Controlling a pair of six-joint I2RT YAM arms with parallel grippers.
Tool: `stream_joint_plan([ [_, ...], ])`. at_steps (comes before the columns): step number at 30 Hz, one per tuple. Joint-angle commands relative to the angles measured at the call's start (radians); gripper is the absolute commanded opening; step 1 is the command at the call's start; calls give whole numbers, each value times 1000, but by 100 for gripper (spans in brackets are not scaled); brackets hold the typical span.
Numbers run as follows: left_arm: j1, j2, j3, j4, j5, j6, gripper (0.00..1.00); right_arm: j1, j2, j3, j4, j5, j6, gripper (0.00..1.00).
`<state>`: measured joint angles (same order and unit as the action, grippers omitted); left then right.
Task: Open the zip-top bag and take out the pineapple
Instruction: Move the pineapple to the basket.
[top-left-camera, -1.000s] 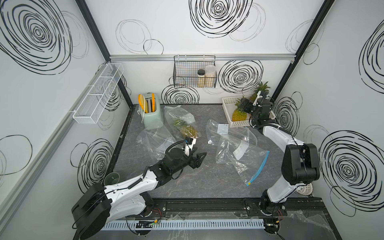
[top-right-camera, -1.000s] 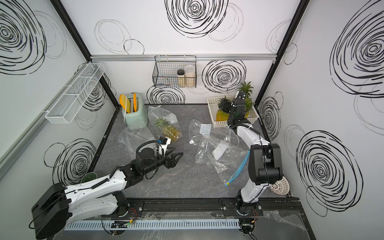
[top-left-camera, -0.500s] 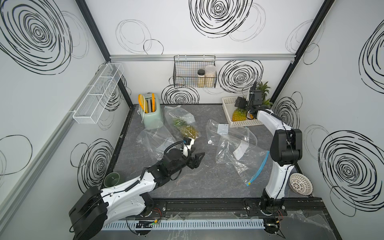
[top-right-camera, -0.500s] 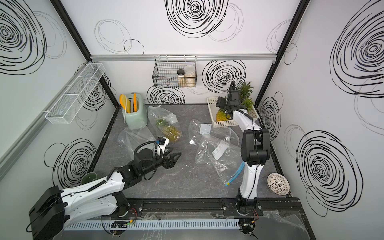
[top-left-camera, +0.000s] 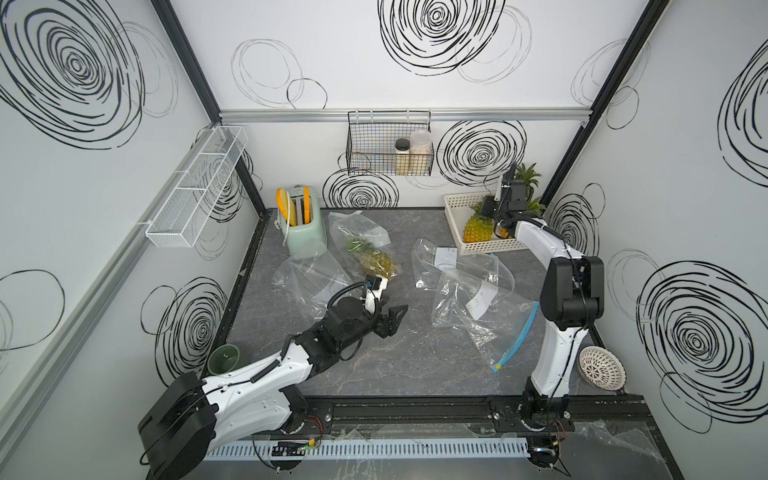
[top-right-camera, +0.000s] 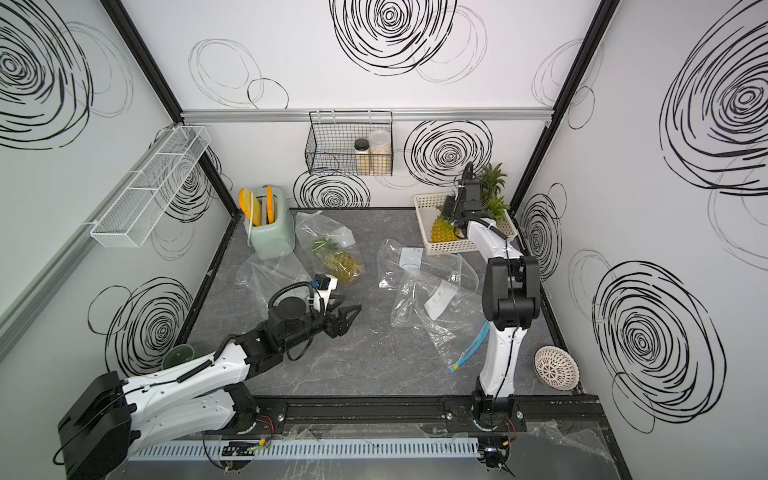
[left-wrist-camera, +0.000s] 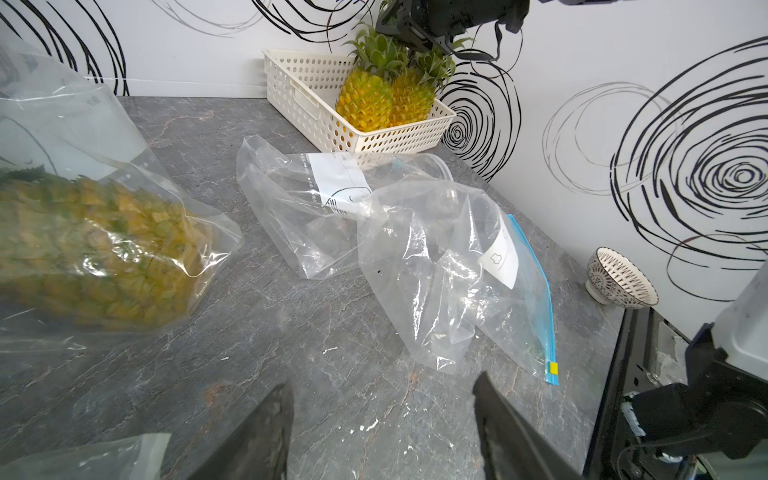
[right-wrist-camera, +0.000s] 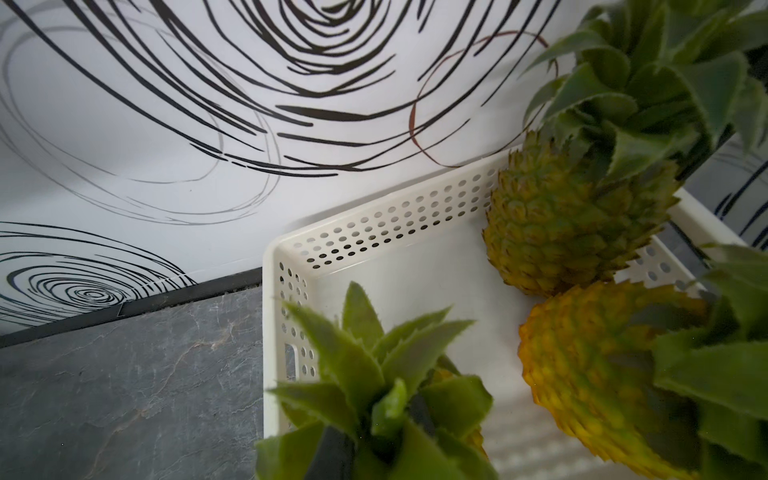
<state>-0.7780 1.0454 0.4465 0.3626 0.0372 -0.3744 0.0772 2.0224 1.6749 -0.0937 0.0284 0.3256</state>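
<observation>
Grey marble table (top-left-camera: 415, 353): bagged pineapple (top-left-camera: 376, 259) is lying near left gripper (left-wrist-camera: 380, 419), jaws standing apart; right gripper (top-left-camera: 492, 208) is hovering over basket (top-left-camera: 482, 248), grip unclear. Likely needing 1 gripper pinning bag (top-left-camera: 353, 224), 1 pulling its top open.

Four zip-top bags (top-left-camera: 478, 316), four pineapples (top-left-camera: 476, 228) (three in the single basket (top-left-camera: 486, 248) at upper right, one bagged near centre), one toaster (top-left-camera: 305, 237), one bowl (top-left-camera: 602, 368), one cup (top-left-camera: 224, 359) and two jars (top-left-camera: 402, 156) in one wire rack (top-left-camera: 365, 153) are sitting in view.

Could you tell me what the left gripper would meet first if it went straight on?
The left gripper would probably meet the empty clear bag with the blue zip first; its height is hard to judge.
</observation>
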Motion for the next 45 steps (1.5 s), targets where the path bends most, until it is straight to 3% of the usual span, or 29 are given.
stream_joint_plan([
  [1,9,17,-9,45,7,9,72,-3,22,-4,33,-9,4,0],
  [14,36,92,0,96,38,5,72,-41,104,97,230,-8,-26,0],
  [22,44,152,13,126,49,-1,72,-65,183,181,284,48,-50,0],
  [29,49,189,21,144,56,-6,72,-65,203,154,426,126,-81,0],
  [36,51,220,30,157,67,-11,72,-66,245,190,433,158,-89,0],
  [38,51,223,32,159,69,-14,72,-67,263,210,413,154,-88,9],
  [42,51,219,37,153,66,-11,73,-65,261,205,416,138,-89,52],
  [45,52,204,43,140,63,-6,74,-63,228,173,444,120,-89,67],
])
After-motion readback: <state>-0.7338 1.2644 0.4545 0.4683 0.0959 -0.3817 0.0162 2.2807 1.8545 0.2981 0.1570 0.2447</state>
